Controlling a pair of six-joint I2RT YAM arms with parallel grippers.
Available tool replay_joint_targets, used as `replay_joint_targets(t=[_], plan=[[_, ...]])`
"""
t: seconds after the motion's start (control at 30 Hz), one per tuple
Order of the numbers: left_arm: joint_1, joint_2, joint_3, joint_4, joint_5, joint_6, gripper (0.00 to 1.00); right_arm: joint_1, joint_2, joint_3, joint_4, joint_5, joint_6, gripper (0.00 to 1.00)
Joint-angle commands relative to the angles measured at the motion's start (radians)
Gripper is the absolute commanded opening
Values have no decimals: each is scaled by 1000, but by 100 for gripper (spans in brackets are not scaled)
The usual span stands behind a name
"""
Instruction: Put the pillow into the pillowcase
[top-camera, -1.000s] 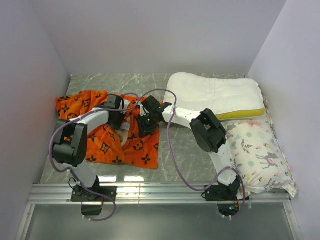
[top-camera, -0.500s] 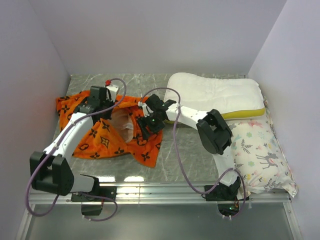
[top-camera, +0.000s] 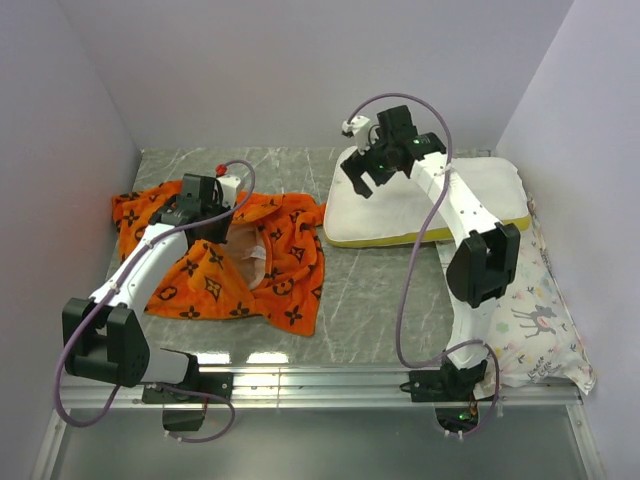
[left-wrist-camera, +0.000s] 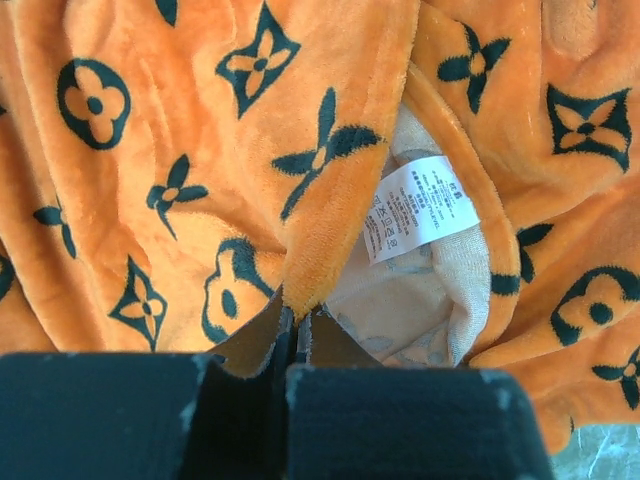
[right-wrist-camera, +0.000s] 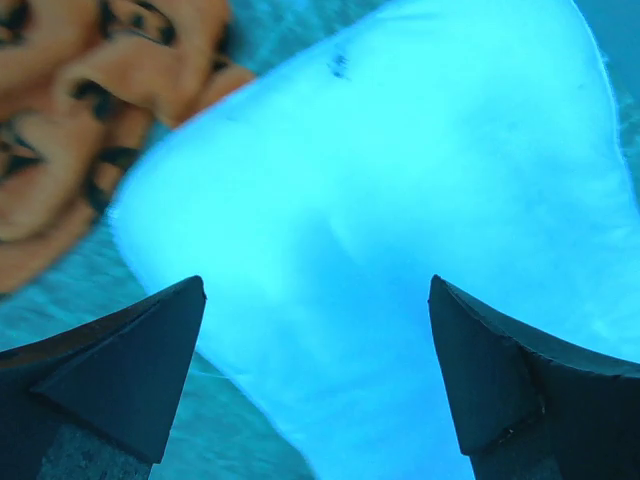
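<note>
My left wrist camera shows what the overhead view cannot. A white care label is sewn inside the pillowcase, against its pale lining. A fold of the orange plush is pinched between the fully closed fingers of the left gripper.

The overhead view gives the layout. The pillowcase lies crumpled on the left of the grey marbled table. The pillow lies at the back right, near the pillowcase's right edge, with its yellow band facing the front. A white pillow printed with deer and plants lies along the right wall, partly hidden by the right arm.

The right gripper is over the pillow's back left corner, spread wide and holding nothing. I cannot tell whether its tips touch the pillow.
</note>
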Motion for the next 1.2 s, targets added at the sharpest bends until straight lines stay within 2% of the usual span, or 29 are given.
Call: replay_joint_targets(t=[0.0,0.13,0.23,0.37,0.5,0.57,0.7,0.73,0.77,0.8,0.9,0.97,1.17], plan=[[3,9,2,3,22,-24,0,-46,79,29,-47,18,-200,100],[3,12,-1,-1,21,-35,0,-100,127,14,2,-33,-322,100],[4,6,-1,-1,24,-44,0,-126,206,37,42,-36,-352,100],[4,7,0,-3,25,-54,1,-164,348,124,-13,-39,-369,100],[3,9,-7,3,21,-55,0,-172,438,81,-10,-18,-392,100],[4,13,-9,3,24,-58,0,-184,486,165,-65,-52,-359,97],[4,32,3,3,28,-69,0,-197,573,331,-195,-61,-342,60],[4,40,9,2,31,-73,0,-197,581,353,-213,-58,-350,38],[4,49,15,-1,31,-78,0,-195,581,363,-228,-53,-356,23],[4,52,25,-6,33,-80,1,-195,570,350,-216,-43,-355,0],[4,61,37,-6,34,-87,1,-203,453,223,-136,-30,-350,0],[7,64,42,-4,34,-96,0,-221,321,132,-93,-93,-344,0],[29,76,71,-8,65,-127,0,-238,-16,28,-162,-295,-367,0]])
